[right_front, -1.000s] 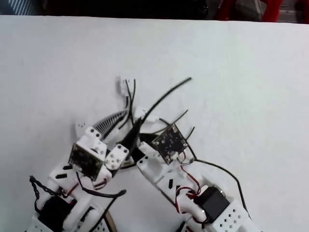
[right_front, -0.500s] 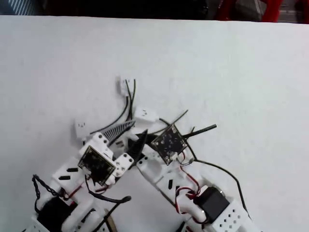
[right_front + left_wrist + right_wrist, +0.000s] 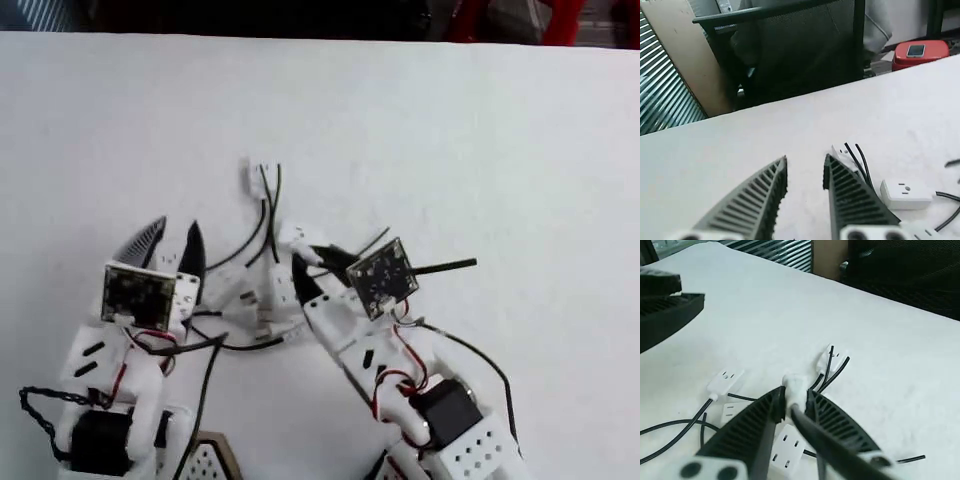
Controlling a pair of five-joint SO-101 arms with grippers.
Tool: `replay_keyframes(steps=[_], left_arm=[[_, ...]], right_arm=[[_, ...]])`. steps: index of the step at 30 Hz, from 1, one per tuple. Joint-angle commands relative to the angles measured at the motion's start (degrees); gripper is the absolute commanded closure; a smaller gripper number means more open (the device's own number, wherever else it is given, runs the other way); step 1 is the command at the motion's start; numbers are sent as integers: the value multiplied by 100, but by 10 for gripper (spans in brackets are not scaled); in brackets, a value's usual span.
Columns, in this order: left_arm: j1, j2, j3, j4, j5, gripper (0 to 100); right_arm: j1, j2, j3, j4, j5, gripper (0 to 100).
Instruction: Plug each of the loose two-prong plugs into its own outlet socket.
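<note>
Sockets (image 3: 726, 378) lie seemingly unfilled; right claw (image 3: 795, 394) pinches a plug (image 3: 792, 382), left claw (image 3: 805, 160) gapes.

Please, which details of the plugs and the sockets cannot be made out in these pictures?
- Prongs of the held plug: right wrist view, covered by the closed fingers of the right gripper.
- Slots of the white sockets: high view, too small to tell.
- The far connector: left wrist view, partly behind a finger of the left gripper.
</note>
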Motion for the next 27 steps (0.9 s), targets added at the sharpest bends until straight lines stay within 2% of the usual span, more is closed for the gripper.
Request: replay_keyframes(steps=[1,8,11,14,19,27], left_arm=[[-13,796,-580,281,-193,860],[-13,3793,-1732,343,-264,859],[-13,5121,-2338,695,-791,800],[-57,6325,-3077,1275,-1011,727],[-75,8040,-4105,1934,-1714,706],[-233,10070,-4993,1960,-2523,706]], right_arm=[[180,708,-53,-523,-35,981],[532,2721,-440,-1429,-35,981],[708,3442,-809,-1429,-255,981],[901,3996,-1108,-1429,-431,981],[1024,4444,-1345,-1429,-457,981],[1015,4444,-1336,-1420,-457,981]])
